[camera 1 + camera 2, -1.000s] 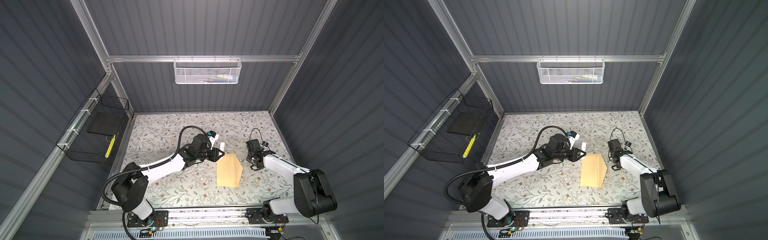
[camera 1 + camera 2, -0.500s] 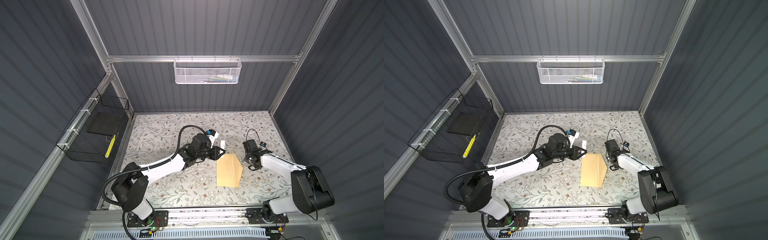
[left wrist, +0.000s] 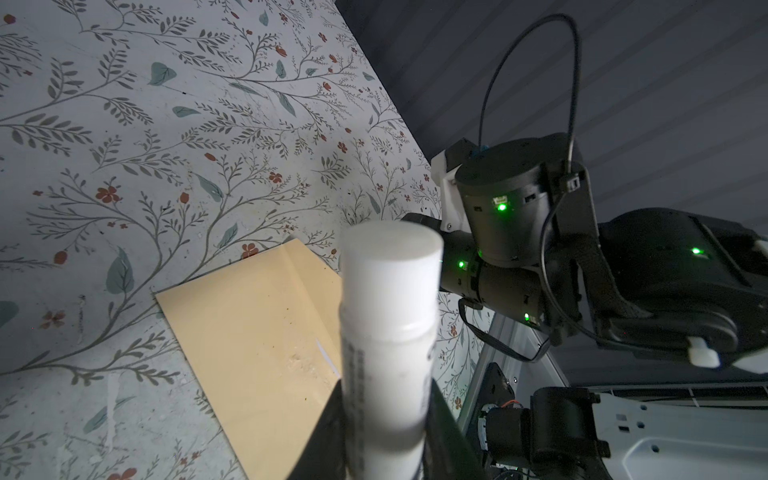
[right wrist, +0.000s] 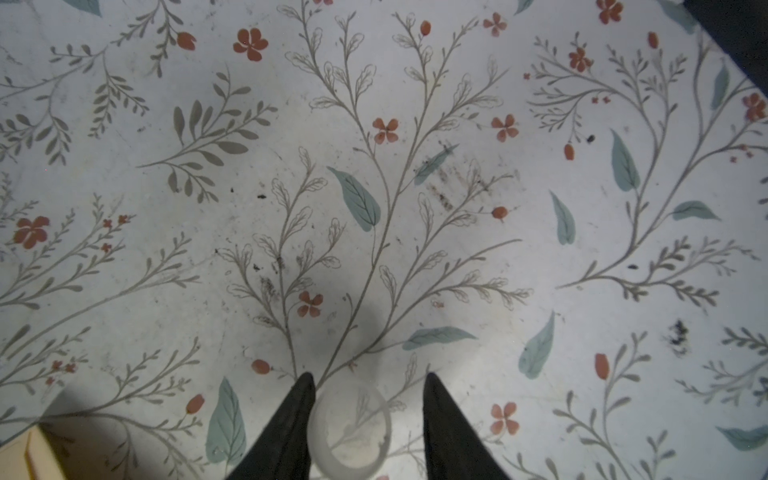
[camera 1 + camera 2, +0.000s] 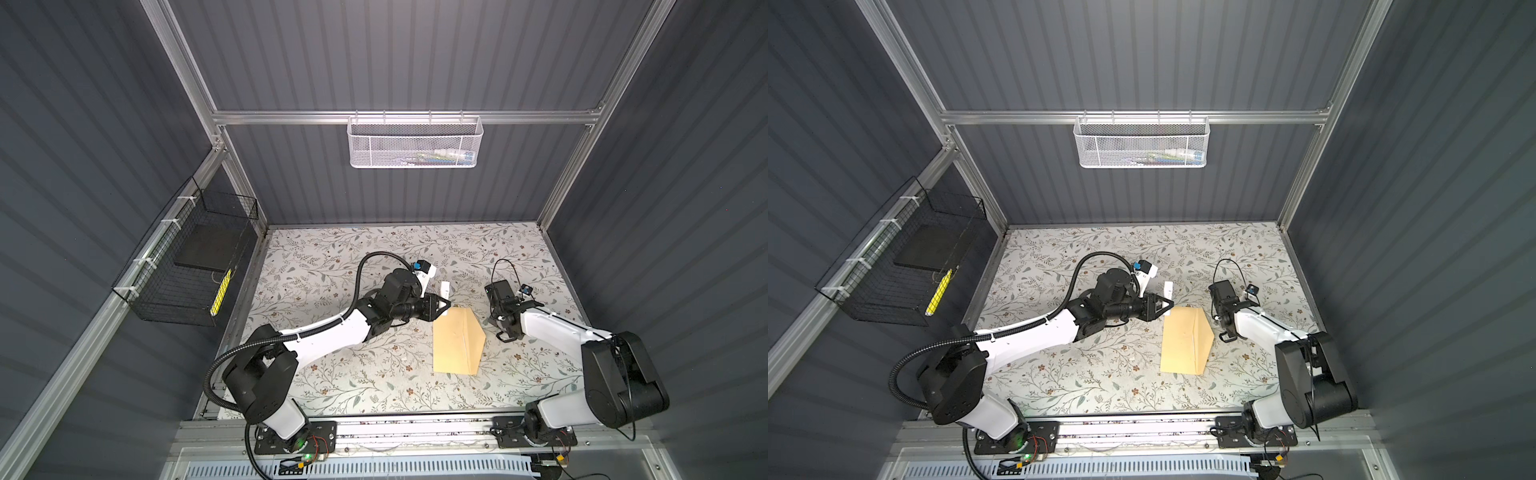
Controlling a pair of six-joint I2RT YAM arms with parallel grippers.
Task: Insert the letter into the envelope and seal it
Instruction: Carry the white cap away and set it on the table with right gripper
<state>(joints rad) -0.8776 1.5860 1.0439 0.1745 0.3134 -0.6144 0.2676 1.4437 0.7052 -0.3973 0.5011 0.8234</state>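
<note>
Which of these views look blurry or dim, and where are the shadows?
Left wrist view: the white stick, close to the lens, looks soft, and the background is dim. Right wrist view: slightly soft, with a shadow beside the envelope corner. Both top views: sharp, the table evenly lit.

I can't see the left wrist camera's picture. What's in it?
A white stick fills the middle, gripped between dark jaws. Behind it a tan envelope lies on the flowery table, with the right arm beyond.
</note>
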